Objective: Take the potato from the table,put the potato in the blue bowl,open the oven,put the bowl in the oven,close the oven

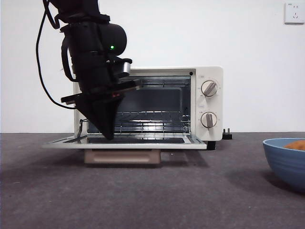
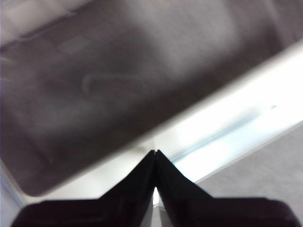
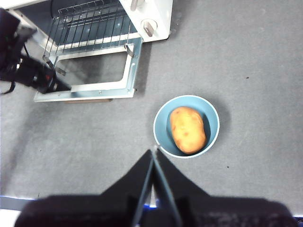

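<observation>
While the oven [image 1: 190, 102] stands toward the far edge of the tabletop [image 1: 143, 200] with its door [image 1: 126, 140] dropped flat and level, its wire rack [image 1: 150, 117] bare inside, the left hand [image 1: 108, 133] hangs over the near-left part of that door, its two black jaws pressed together with nothing between them. Its wrist view shows the dark glass pane [image 2: 118, 85] close beneath the jaw tips and the pale door frame [image 2: 227, 118] just beside them; whether the tips touch the door cannot be told. Well apart from the oven, toward the right edge of the tabletop, sits the blue bowl [image 3: 163, 127] with the potato [image 3: 188, 129] lying inside it, filling most of the bowl. High above the bowl's near side hovers the right hand [image 3: 155, 153], jaws likewise closed on nothing.
</observation>
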You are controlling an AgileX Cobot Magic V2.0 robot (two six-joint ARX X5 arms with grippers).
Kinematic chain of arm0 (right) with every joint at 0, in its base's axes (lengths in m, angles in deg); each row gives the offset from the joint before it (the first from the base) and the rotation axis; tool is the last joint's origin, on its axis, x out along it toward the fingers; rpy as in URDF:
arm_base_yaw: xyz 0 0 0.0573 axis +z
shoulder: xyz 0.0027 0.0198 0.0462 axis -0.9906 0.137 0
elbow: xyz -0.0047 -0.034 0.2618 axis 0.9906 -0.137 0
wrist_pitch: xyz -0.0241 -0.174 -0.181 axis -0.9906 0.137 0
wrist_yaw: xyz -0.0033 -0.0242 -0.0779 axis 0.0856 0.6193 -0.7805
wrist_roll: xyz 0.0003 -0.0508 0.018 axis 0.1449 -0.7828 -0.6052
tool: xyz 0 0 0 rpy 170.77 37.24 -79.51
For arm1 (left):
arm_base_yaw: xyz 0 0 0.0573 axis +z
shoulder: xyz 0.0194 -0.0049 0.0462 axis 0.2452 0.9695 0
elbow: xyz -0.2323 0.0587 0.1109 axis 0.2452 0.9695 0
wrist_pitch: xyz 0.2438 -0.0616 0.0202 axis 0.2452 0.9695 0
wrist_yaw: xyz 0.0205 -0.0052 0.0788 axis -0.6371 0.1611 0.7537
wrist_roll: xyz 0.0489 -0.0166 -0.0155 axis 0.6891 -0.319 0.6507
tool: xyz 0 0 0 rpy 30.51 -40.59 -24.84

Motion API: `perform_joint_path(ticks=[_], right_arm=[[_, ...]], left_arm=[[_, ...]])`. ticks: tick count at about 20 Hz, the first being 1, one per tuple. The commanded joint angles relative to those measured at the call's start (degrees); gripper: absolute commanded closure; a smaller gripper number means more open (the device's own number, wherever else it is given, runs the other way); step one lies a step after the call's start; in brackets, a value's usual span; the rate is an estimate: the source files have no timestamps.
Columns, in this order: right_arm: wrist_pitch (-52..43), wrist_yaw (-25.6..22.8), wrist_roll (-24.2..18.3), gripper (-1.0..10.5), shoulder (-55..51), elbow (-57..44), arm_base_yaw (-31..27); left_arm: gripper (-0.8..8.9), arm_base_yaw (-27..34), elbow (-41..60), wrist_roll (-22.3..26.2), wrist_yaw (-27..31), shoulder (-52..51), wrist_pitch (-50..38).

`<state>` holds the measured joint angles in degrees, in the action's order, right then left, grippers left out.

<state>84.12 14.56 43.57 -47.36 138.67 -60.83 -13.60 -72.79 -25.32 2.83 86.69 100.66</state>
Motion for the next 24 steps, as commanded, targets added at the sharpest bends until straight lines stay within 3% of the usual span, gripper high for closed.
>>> perform_joint_path(ticks=[1, 8, 14, 19, 24], right_arm=[[1.38, -0.07, 0.44, 9.5, -0.22, 0.04, 0.07], [1.4, 0.09, 1.03, 9.5, 0.09, 0.04, 0.07], [1.44, 1.25, 3.8, 9.4, 4.81, -1.31, 0.07], [0.74, 0.9, 12.37, 9.4, 5.44, -15.3, 0.07], [-8.68, 1.9, 22.77, 9.4, 5.84, -28.15, 0.04]], left_arm=[[8.19, -0.07, 2.23, -0.22, -0.09, 0.96, 0.33], [8.19, -0.68, 2.36, 0.31, -0.79, -5.31, 0.37], [8.19, -0.94, 2.36, 0.5, -1.14, -23.56, 3.54], [8.19, -0.92, 2.36, 0.5, -1.14, -39.6, 6.16], [8.19, -0.92, 2.34, 0.35, -0.83, -52.35, 6.54]])
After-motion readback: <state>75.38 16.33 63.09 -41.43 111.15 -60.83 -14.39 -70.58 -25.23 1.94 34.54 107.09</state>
